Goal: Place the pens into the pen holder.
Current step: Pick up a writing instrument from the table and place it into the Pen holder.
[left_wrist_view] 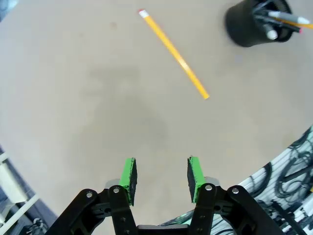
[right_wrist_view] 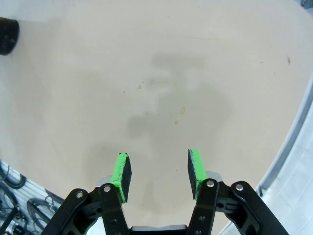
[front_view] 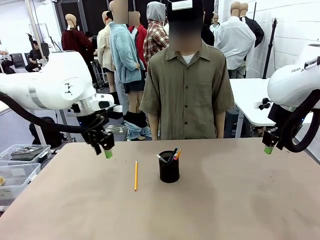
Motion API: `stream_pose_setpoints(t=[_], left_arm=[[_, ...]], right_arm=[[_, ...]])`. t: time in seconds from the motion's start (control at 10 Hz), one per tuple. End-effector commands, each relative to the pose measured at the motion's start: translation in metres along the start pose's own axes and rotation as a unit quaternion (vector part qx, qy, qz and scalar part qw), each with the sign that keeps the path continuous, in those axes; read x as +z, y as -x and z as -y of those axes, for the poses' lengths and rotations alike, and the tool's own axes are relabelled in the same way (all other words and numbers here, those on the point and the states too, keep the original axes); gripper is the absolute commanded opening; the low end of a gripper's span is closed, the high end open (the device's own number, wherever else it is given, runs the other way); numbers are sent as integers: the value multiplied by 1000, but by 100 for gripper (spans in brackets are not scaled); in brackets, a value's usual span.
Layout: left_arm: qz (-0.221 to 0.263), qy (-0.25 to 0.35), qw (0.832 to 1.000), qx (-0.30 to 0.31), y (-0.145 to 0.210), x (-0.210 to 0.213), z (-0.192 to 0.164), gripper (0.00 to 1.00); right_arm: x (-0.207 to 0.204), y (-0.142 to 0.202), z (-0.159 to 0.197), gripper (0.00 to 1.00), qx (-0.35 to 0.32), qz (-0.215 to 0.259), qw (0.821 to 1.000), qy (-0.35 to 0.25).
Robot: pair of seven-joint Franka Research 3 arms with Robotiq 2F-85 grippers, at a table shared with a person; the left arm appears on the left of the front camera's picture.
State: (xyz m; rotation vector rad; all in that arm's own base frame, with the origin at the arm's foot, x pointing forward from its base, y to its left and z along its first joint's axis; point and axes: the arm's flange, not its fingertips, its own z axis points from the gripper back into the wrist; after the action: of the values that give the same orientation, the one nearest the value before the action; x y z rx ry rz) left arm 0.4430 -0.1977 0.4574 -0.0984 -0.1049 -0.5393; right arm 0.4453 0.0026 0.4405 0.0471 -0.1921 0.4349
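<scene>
Yellow pencil (front_view: pixel 135 175) outstanding; from the left I note my left gripper (front_view: pixel 107 151) hanging over the table (front_view: pixel 230 200), jaws spread and empty, then the pencil lying flat just right of it, then the black pen holder (front_view: pixel 169 171) beside the pencil but not touching, other pens (front_view: pixel 171 155) standing inside, and my right gripper (front_view: pixel 269 149) far right, likewise spread and empty. I judge the left gripper should close across the shaft near mid-length, fingers square to it, so the pencil lifts level and clears the holder's rim.
</scene>
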Motion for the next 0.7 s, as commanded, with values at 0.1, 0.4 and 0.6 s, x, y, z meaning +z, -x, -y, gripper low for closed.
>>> stream_pose_setpoints(t=[0.1,0.4,0.6], left_arm=[[57,79,992,74,-22,-29,-2,56],[40,6,998,50,-48,-74,24,56],[13,-15,999,25,-57,-92,33,59]], right_arm=[[-2,2,0,60,6,-1,1000,16],[-2,2,0,60,6,-1,1000,16],[-2,2,0,60,6,-1,1000,16]])
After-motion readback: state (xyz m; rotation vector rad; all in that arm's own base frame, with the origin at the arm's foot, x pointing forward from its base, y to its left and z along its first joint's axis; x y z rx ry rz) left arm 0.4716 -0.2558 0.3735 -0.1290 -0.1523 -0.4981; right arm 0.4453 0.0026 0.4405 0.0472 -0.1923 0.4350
